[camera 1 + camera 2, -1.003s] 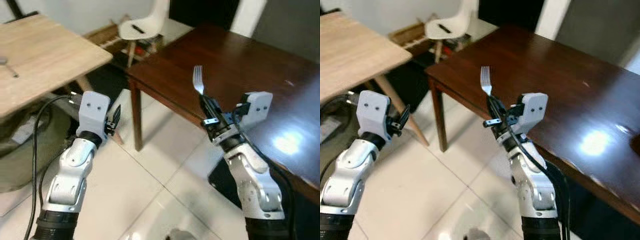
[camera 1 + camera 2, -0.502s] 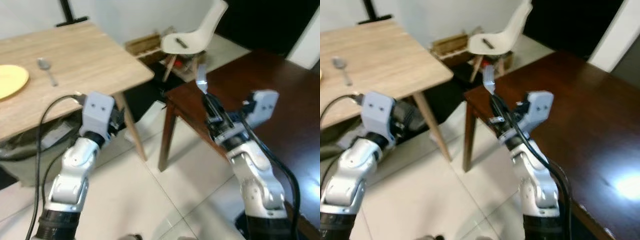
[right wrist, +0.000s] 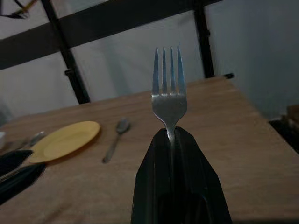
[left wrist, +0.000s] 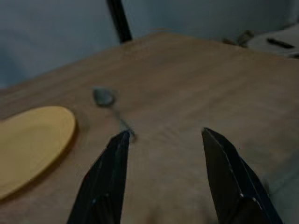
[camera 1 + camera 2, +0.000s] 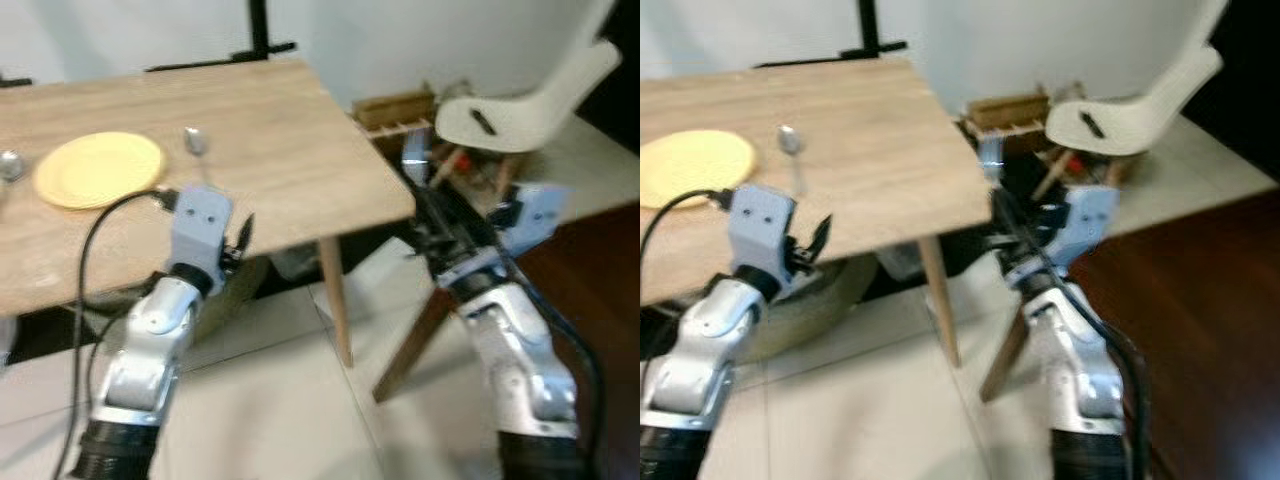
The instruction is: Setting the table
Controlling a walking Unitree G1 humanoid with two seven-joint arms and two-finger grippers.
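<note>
Upright between closed fingers, silver four-tined fork [image 3: 168, 100]

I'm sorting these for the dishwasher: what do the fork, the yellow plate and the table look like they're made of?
Fork: likely steel, grey with a dull sheen, held in the shut right gripper. Yellow plate: matte, even colour, probably plastic, possibly glazed ceramic. Table: pale wood or wood-look laminate, with visible grain.

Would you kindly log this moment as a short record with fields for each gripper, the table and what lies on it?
right gripper: shut on a silver metal fork, tines up, short of the table edge
left gripper: open, holding nothing, by the near edge
table: light wooden table
on table: round yellow plate; silver spoon to its right, apart from it
beyond table: white plastic chair
</note>
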